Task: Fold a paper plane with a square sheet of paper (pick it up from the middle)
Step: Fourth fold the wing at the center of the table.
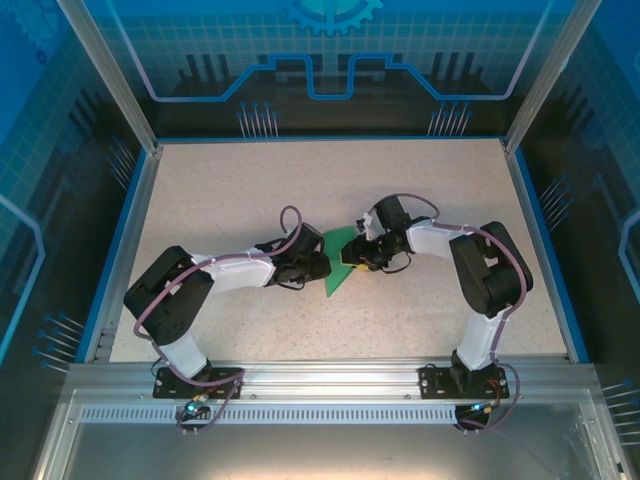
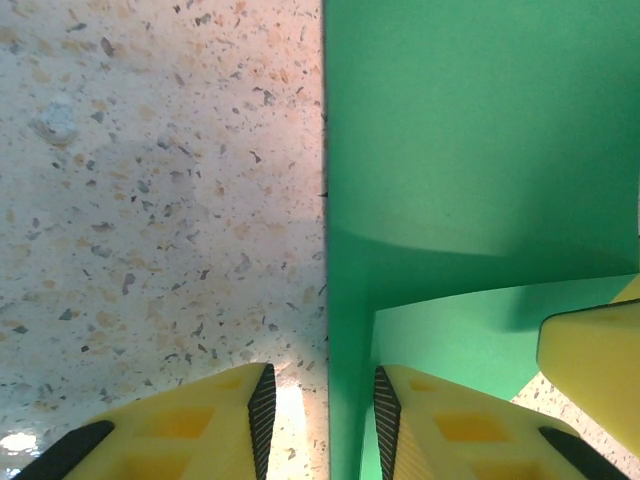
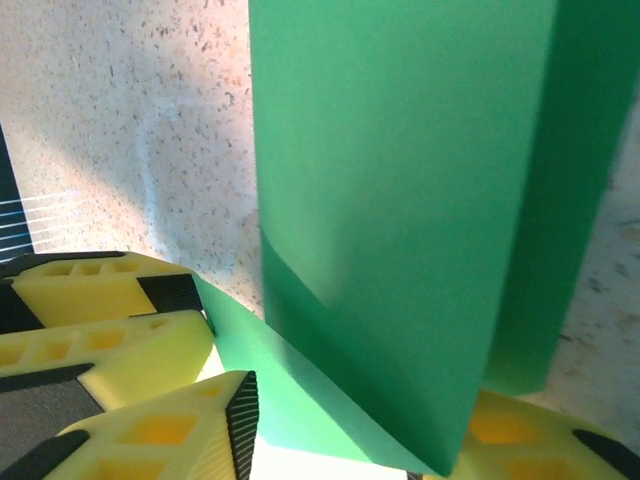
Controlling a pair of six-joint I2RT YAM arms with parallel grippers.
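The green square sheet of paper (image 1: 335, 272), partly folded, lies mid-table between the two grippers. My left gripper (image 1: 318, 266) is open and low over the sheet's left side. In the left wrist view the paper (image 2: 470, 150) has its straight left edge running down between the fingers (image 2: 430, 430) of that gripper (image 2: 322, 420). My right gripper (image 1: 356, 254) is open on the sheet's right side. In the right wrist view a folded flap of the paper (image 3: 400, 200) rises and curls between the wide-apart fingers of the right gripper (image 3: 355, 425). No dart shape has been formed.
The speckled beige table (image 1: 250, 190) is bounded by a blue rim (image 1: 128, 240) and aluminium posts. The left gripper's yellow fingers (image 3: 100, 300) sit close to the right gripper, and a right finger (image 2: 590, 360) shows beside the left one.
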